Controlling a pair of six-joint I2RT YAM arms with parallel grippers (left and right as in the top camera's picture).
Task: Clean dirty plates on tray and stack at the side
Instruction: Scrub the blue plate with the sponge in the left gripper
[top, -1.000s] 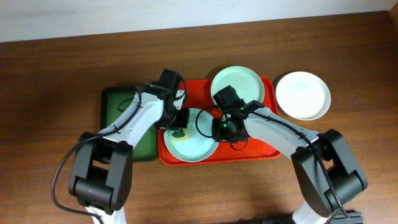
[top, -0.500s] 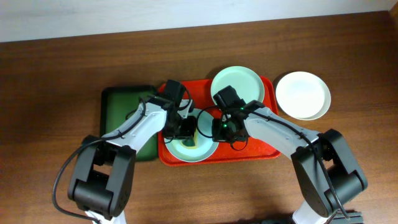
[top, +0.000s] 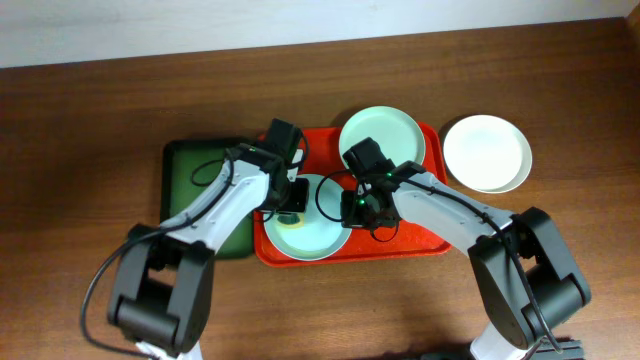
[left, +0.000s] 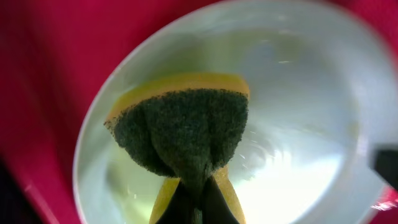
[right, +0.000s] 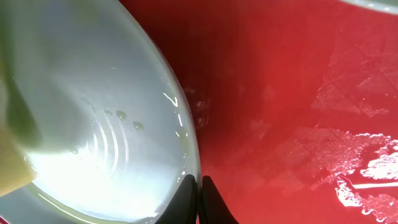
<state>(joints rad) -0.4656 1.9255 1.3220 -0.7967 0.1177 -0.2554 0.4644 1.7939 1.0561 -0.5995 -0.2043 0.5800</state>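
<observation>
We see the left gripper (left: 191, 202) reach in from the left, squeezing a sponge (left: 183, 127) (yellow, with a dark scrubby side) down on the pale plate (top: 320, 238) in the red tray (top: 410, 247). The right gripper (right: 198, 198) bends low and pinches that plate's rim.

Bench (top: 80, 120) is dark brown wood with visible grain running left to right, filling nearly the whole overhead view. A pale off-white strip (top: 150, 25) runs along the far edge; can't tell if it's wall or floor. Light is even, with no hard shadows on the wood.
</observation>
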